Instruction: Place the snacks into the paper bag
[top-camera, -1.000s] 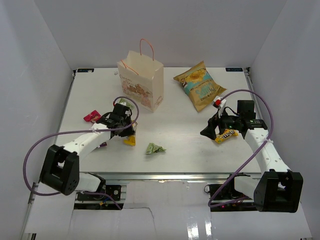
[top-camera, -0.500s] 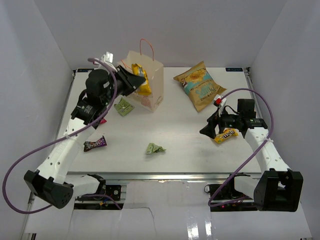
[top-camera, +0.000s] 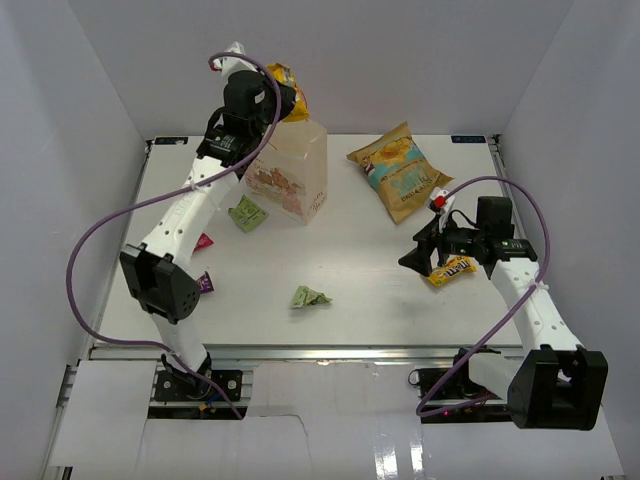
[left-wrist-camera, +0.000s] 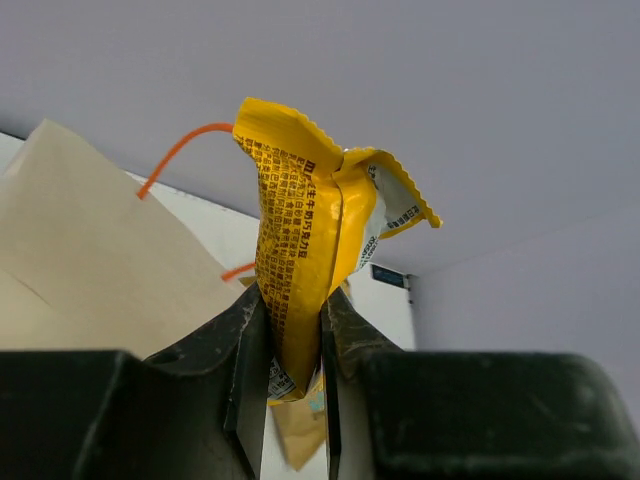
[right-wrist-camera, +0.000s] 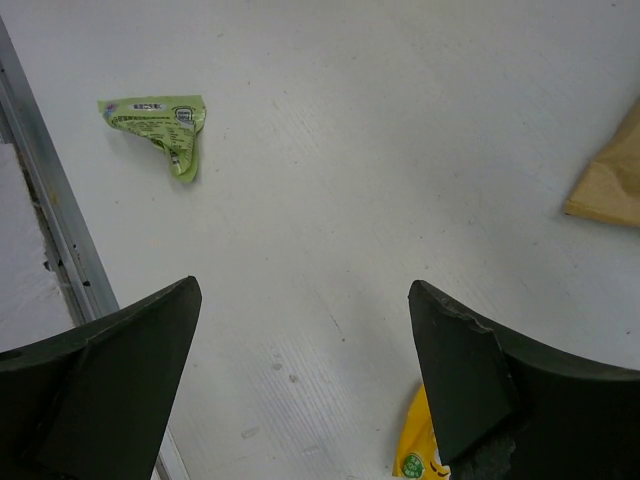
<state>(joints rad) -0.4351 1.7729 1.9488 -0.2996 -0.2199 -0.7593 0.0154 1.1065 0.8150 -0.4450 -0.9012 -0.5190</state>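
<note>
My left gripper (top-camera: 281, 101) is shut on the orange bar (top-camera: 288, 90) and holds it high, over the open top of the cream paper bag (top-camera: 290, 178). In the left wrist view the bar (left-wrist-camera: 300, 250) stands pinched between my fingers (left-wrist-camera: 250, 350), with the paper bag (left-wrist-camera: 90, 265) and its orange cord handle (left-wrist-camera: 180, 150) to the left. My right gripper (top-camera: 412, 261) is open and empty, low over the table. The yellow candy pack (top-camera: 452, 268) lies just beside it and shows by the right finger (right-wrist-camera: 425, 452). The yellow-and-teal crisp bag (top-camera: 400, 170) lies at the back right.
A green packet (top-camera: 310, 297) lies at the front middle and shows in the right wrist view (right-wrist-camera: 160, 130). Another green packet (top-camera: 245, 213) lies left of the bag. A red packet (top-camera: 204, 241) and a purple packet (top-camera: 205, 282) lie by the left arm. White walls enclose the table.
My left arm lifted the orange bar from the table up and back to above the paper bag's top. The right arm has barely moved.
</note>
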